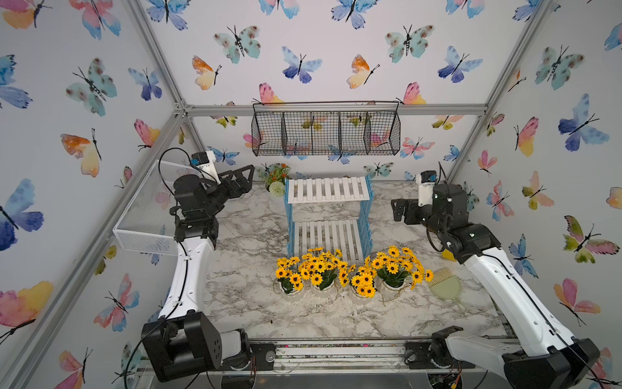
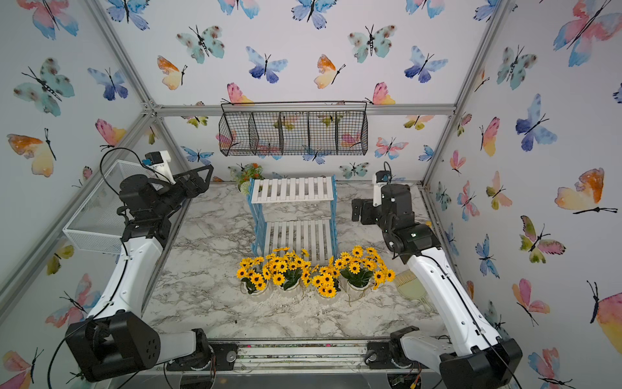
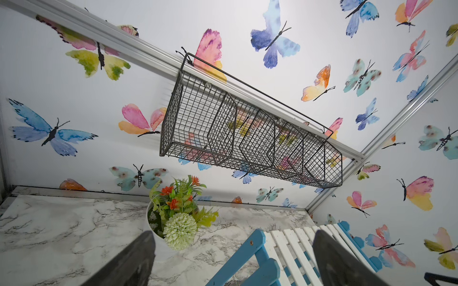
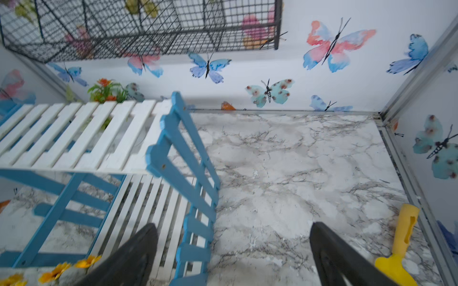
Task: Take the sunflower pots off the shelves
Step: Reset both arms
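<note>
Four sunflower pots [image 1: 321, 274] [image 2: 286, 274] are seen lined up in a row on the marble tabletop [image 1: 242, 303], all upright. They are small white pots with twine at the rim, and their yellow dark-centred blooms are crowded so close that neighbouring bunches touch. The shelves [image 1: 328, 190] [image 2: 292, 190], white slatted boards in light blue side frames, are found standing upright just behind the row, both tiers shown bare, with the pots set right in front of the lower tier
</note>
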